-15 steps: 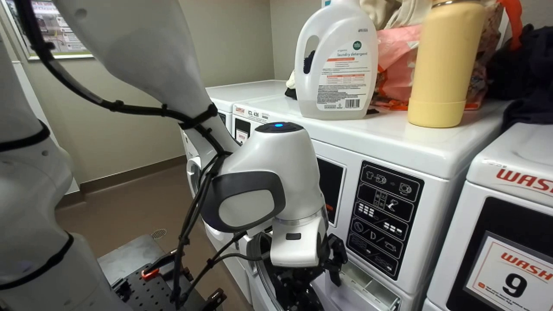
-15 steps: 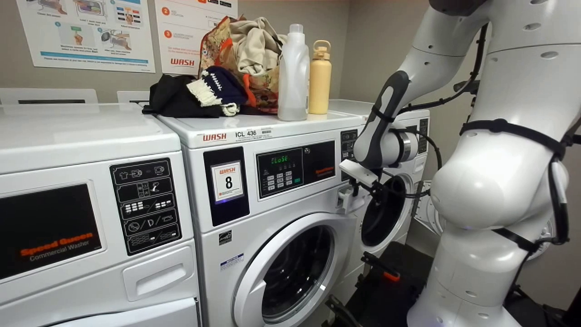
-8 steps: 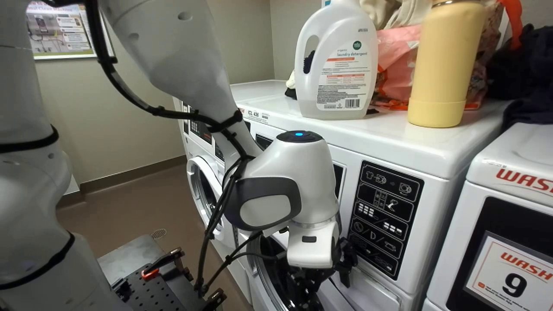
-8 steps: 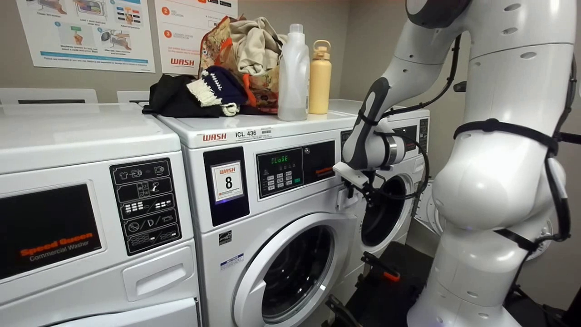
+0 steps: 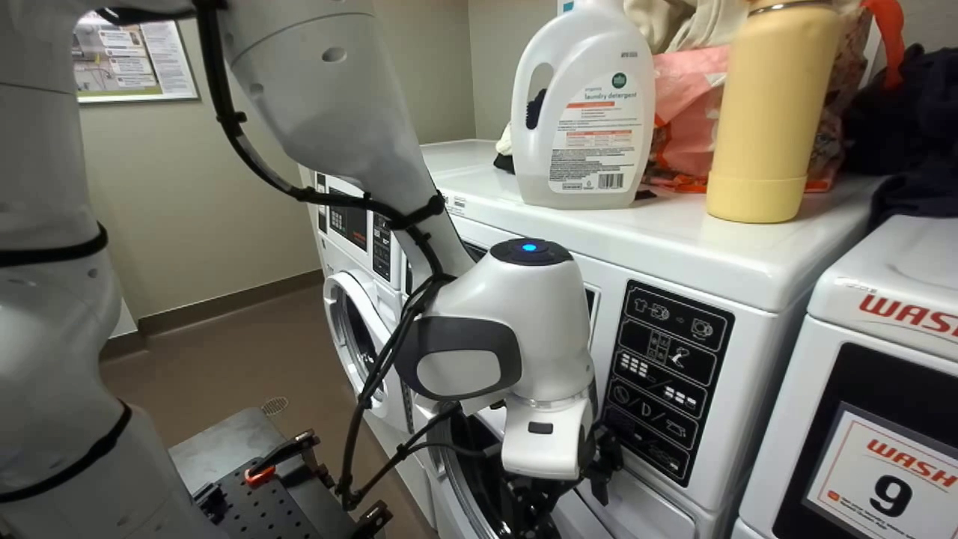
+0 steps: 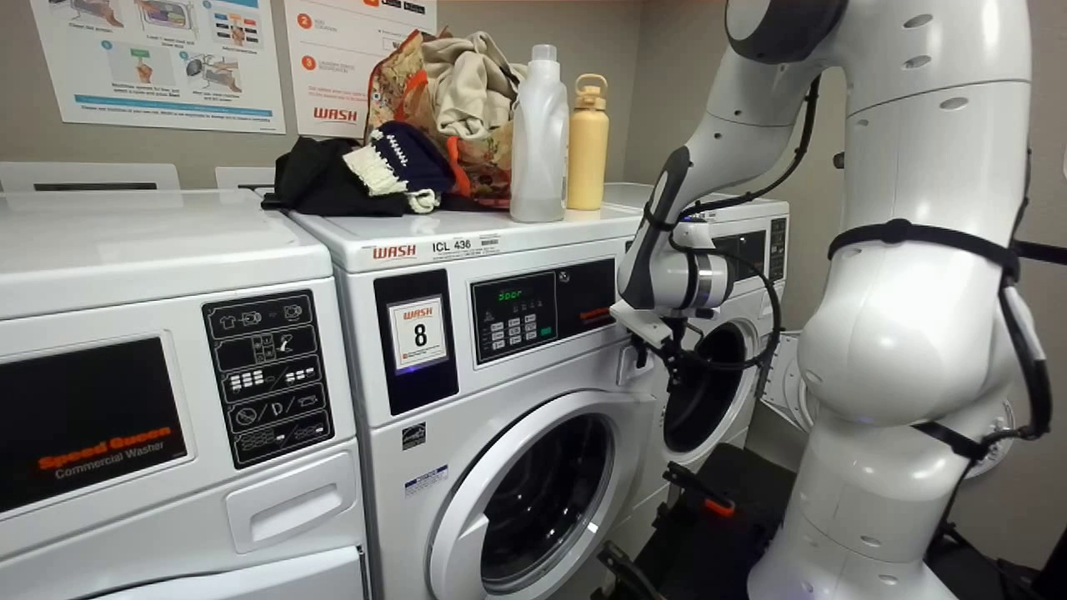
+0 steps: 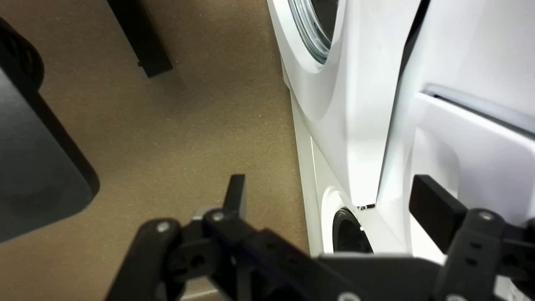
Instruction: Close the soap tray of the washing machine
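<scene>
The white washing machine (image 5: 748, 374) shows in both exterior views (image 6: 500, 382), with its button panel (image 5: 666, 382) above the soap tray. The soap tray's white front (image 5: 655, 505) sits in its slot, close to flush. In the wrist view the soap tray (image 7: 493, 163) fills the right side, with a thin dark gap along its top edge. My gripper (image 7: 336, 200) is open and empty. One finger (image 7: 436, 211) overlaps the tray's front; I cannot tell whether it touches. The other finger (image 7: 236, 198) is over the floor side. In an exterior view my gripper (image 6: 657, 365) partly hides the tray.
The washer's round door (image 7: 353, 108) stands out from the body, close below the gripper. A detergent bottle (image 5: 584, 112), a yellow bottle (image 5: 763, 120) and a bag of clothes (image 6: 479, 92) stand on top. A neighbouring washer marked 9 (image 5: 887, 479) stands alongside.
One second ago the soap tray stood open. My gripper moved toward the washer and the tray went in; since then the gripper has lowered slightly. The display changed from "close" to "door".
</scene>
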Available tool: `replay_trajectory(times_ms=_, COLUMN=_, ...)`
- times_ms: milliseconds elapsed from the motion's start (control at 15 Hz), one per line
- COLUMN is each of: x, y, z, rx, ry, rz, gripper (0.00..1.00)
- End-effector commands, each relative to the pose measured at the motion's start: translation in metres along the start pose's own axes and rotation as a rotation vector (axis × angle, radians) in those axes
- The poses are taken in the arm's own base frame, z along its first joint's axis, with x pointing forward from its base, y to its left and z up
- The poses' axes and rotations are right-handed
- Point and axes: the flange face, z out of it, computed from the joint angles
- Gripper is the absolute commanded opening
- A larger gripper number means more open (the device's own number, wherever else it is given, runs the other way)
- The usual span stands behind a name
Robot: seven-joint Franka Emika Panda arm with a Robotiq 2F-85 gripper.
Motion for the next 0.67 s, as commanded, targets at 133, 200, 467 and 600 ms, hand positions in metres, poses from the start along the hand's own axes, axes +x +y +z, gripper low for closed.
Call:
replay_trajectory(times_ms=133, x=0.003, y=-0.005, z=-0.006, rx=0.009, ry=0.005, rz=-0.015, gripper=1.0)
replay_trajectory(times_ms=200, x=0.004, y=-0.001, z=-0.008, rx=-0.006, ry=0.003, rz=-0.022, gripper=1.0)
replay_trajectory(times_ms=467, x=0.014, y=0.016, z=-0.015, rx=-0.103, ry=0.039, rz=-0.081, gripper=1.0)
replay_trajectory(times_ms=600, x=0.021, y=0.026, z=-0.025, rx=-0.172, ry=0.074, rz=-0.123, gripper=1.0)
